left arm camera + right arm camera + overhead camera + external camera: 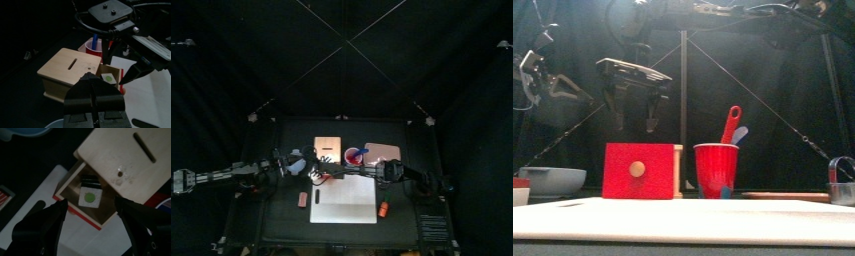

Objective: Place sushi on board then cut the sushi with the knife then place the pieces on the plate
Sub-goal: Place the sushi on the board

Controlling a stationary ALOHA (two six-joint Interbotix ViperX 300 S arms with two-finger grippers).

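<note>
Right claw (635,128) hangs w/ jaws apart above sushi roll (89,196), not touching it; roll lies in open drawer (100,214) of wooden box (123,158). Left claw (97,85), jaws together & holding nothing, is near box. Red cup (716,168) w/ knives (730,122) stands right of box. White board (345,200) lies in front, pink tray (382,152) beside cup on tabletop (285,215).

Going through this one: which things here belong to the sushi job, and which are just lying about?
Job: sushi roll, in the open drawer of the wooden box; white cutting board; red cup with red knife and blue knife; pink tray; right gripper, open over the sushi.
Lying about: blue-grey bowl; small orange toy left of the board; another to its right.
</note>
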